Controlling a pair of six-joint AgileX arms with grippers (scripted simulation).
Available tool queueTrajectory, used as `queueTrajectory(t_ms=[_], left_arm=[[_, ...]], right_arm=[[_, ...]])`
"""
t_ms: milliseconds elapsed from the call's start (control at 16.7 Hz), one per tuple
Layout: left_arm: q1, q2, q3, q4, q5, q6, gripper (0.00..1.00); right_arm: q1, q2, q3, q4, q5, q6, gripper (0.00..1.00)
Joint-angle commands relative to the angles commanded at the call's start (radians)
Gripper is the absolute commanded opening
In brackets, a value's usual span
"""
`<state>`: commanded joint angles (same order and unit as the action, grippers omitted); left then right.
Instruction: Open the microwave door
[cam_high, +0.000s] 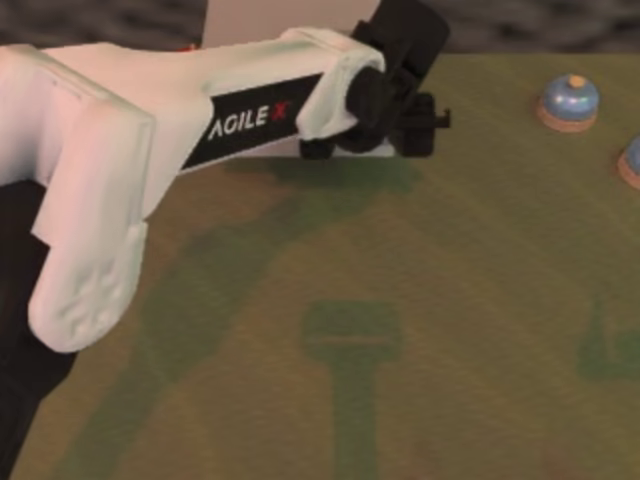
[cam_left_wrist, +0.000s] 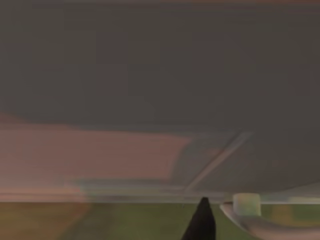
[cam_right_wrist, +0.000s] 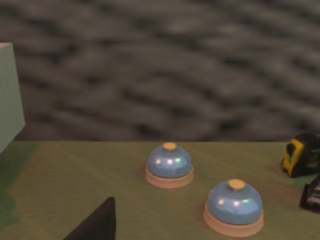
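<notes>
Green-brown table with a dark mottled backdrop behind it. Left arm stretches across the top view from the left edge toward the far middle, where the left gripper sits right at the front of the microwave; only a pale slab of that shows at the far edge, mostly hidden by the arm. Left wrist view is filled by the door, a grey translucent pane very close to the camera, with pinkish cavity showing through it and a pale frame edge along one side. One dark fingertip is visible just next to a small pale block on the door frame; cannot tell if the fingers are open, closed or gripping anything, or whether the door is ajar. Two blue bells stand near each other on the right side of the table, a yellow-black tape measure to the right of them. Right gripper not seen in top view.
</notes>
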<state>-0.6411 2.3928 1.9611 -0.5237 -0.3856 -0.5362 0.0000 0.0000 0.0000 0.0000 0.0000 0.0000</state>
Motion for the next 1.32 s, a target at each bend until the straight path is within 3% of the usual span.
queueTrajectory(t_ms=[180, 240, 660, 720, 1320], left_arm=[[0.000, 0.000, 0.000, 0.000, 0.000, 0.000, 0.02], [0.000, 0.000, 0.000, 0.000, 0.000, 0.000, 0.00], [0.000, 0.000, 0.000, 0.000, 0.000, 0.000, 0.00], [-0.038, -0.025, -0.054, -0.008, 0.011, -0.002, 0.00], [-0.034, -0.095, -0.165, 0.058, -0.021, -0.030, 0.00]], right_arm=[[0.000, 0.000, 0.000, 0.000, 0.000, 0.000, 1.00], [0.000, 0.000, 0.000, 0.000, 0.000, 0.000, 1.00], [0.000, 0.000, 0.000, 0.000, 0.000, 0.000, 1.00], [0.000, 0.000, 0.000, 0.000, 0.000, 0.000, 1.00], [0.000, 0.000, 0.000, 0.000, 0.000, 0.000, 1.00]])
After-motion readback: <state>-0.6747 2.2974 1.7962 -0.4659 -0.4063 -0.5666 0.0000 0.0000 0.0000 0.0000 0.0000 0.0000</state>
